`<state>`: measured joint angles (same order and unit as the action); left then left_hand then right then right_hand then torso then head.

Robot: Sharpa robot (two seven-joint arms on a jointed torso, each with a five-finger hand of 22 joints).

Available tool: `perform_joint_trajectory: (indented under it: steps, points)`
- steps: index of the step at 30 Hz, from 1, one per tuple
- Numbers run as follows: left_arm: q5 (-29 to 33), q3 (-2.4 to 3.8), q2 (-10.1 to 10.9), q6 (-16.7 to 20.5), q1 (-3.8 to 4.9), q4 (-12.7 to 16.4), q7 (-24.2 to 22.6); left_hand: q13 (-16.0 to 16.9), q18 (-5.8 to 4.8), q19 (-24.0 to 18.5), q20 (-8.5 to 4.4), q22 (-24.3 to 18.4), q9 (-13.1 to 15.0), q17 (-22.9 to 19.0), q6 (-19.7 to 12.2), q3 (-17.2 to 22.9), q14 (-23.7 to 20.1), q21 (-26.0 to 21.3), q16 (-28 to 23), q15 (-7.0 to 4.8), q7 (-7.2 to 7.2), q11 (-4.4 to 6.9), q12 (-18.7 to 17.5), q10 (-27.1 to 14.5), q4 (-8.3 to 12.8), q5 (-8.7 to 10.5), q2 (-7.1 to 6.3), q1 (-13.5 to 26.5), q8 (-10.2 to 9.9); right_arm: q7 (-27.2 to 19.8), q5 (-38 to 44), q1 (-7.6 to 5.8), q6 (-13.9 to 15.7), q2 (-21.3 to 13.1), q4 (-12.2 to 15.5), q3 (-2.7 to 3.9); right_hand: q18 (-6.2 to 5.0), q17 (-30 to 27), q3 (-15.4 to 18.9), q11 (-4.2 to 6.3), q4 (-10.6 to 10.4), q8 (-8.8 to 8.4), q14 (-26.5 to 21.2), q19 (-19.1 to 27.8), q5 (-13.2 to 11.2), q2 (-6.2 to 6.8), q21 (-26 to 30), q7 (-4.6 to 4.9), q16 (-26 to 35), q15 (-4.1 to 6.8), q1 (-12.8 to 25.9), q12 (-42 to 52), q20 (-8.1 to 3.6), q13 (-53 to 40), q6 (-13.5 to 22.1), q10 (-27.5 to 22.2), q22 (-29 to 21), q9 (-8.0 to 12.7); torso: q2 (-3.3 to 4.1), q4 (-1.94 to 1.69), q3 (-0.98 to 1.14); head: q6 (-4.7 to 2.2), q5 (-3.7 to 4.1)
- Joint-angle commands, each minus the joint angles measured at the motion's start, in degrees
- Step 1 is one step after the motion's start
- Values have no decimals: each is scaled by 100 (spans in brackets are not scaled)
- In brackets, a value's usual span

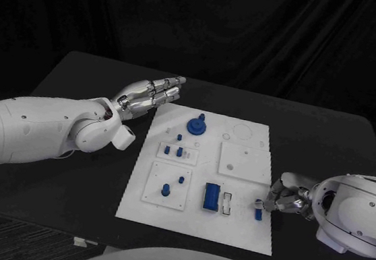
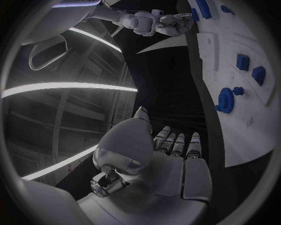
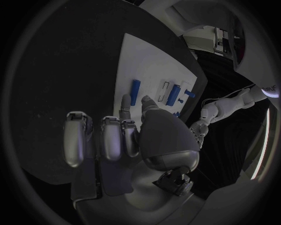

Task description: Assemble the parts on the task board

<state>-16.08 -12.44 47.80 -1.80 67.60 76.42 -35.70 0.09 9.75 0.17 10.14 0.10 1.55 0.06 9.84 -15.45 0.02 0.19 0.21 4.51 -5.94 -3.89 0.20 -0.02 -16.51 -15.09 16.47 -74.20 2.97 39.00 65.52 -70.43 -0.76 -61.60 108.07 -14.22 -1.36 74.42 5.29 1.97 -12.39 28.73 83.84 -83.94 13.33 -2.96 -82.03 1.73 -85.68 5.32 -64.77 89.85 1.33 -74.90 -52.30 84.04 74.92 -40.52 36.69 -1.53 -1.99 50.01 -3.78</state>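
Reaching toward the task board [image 1: 230, 230], my right hand [image 1: 287, 197] hovers at its edge with fingers apart and nothing in them, just beside a small blue peg [image 1: 258, 213] lying loose on the white plate. My left hand [image 1: 150, 92] is flat and spread, clear of the board's far corner. That peg looks light, rigid and slick; I'd pinch it across its middle.

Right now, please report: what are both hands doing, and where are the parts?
Left hand open, above the table beyond the task board. Right hand at the board's right edge, beside a small blue part. Nothing blocking.
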Motion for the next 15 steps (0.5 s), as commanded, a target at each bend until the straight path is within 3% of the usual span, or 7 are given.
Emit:
perform_joint_trajectory:
  steps: [1, 6, 9, 12, 15]
  points:
    - [0, 6, -13, -53, -8, 3, -78, -9, 15, -3, 39, 2, 8, -6, 5, 25, -2, -6, -21, 14, -27, -49, -20, 2, -3, -37, -9, -44, 26, 266, 189, 61, 16, 38, -60, 0, -65, -15, -3, 33, 35, -26, 359, -238, 45, -6, 40, 14, 7, 36, -32, 15, -47, -1510, -13, 596, 1243, 13, 0, 12, -2, -1, -14]
    - [0, 6, -8, -56, -8, 5, -74, -9, 15, -1, 41, 3, 7, -6, 2, 35, -2, -4, -21, 16, -32, -58, -20, 2, 0, -57, -8, -63, 26, 275, 236, 198, -17, 94, -133, 0, -71, -57, -32, 17, 75, -116, 351, -224, 75, -10, 72, 35, 23, 26, -91, 15, -45, -1510, 35, 596, 1234, 71, 0, -3, -1, -1, -10]
    - [0, 6, 3, -62, -9, 7, -73, -9, 16, 0, 42, 3, 7, -6, 0, 40, -2, -4, -21, 17, -34, -60, -20, 2, 2, -65, -8, -72, 26, 278, 247, 254, -17, 145, -176, 0, -76, -75, -108, -5, 172, -257, 349, -214, 223, -15, 97, 62, 31, 10, -237, 15, -34, -1510, 66, 596, 1227, 184, 1, 3, 2, -1, -16]
    - [0, 6, 7, -70, -10, 9, -71, -9, 16, 0, 43, 4, 6, -6, -2, 47, -2, -3, -21, 19, -38, -67, -20, 2, 3, -75, -8, -84, 26, 276, 252, 300, 24, 180, -201, 0, -77, -77, -208, -35, 270, -466, 350, -210, 396, -23, 110, 96, 32, -15, -389, 15, -13, -1510, 64, 596, 1224, 364, 1, 7, 1, -1, -10]
    - [0, 6, 5, -79, -10, 9, -71, -9, 16, 0, 45, 4, 6, -6, -3, 53, -2, -3, -21, 21, -41, -72, -20, 2, 4, -86, -8, -95, 26, 265, 256, 345, 123, 210, -215, 1, -79, -73, -384, -25, 473, -600, 351, -210, 813, 7, 114, 84, 31, -9, -680, 15, -9, -1510, -32, 596, 1224, 512, 2, 2, -2, -1, 5]
